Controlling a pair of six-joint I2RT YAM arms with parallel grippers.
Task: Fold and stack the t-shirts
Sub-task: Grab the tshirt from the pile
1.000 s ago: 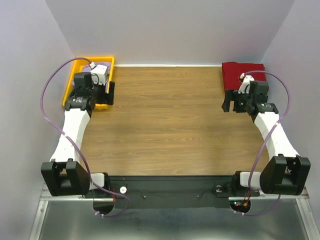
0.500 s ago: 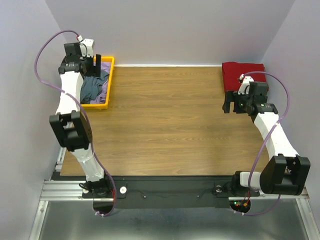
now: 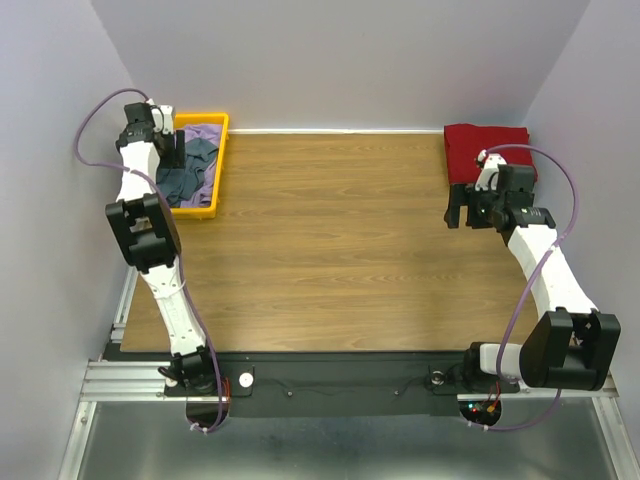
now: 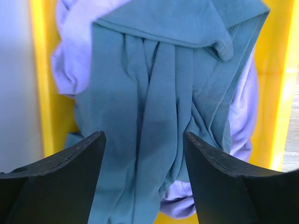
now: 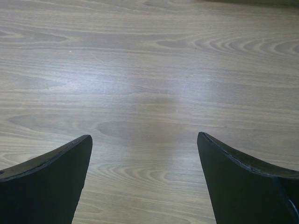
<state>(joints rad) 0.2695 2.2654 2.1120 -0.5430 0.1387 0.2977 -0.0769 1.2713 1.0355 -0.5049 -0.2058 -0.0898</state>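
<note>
Hovering over the tray [image 4: 39,70], jaws apart and empty, the left gripper [image 4: 144,135] seems poised to pinch the blue-grey shirt [image 4: 159,70]; the right gripper [image 5: 145,136] hangs wide, empty.

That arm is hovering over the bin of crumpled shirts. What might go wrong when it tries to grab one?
The blue-grey shirt lies bunched on top of the lavender shirt in the yellow tray, so the left gripper, open above them, might pinch both and drag them out together. It could also catch only a loose fold, leaving the shirt hanging unevenly and hard to spread flat.
</note>
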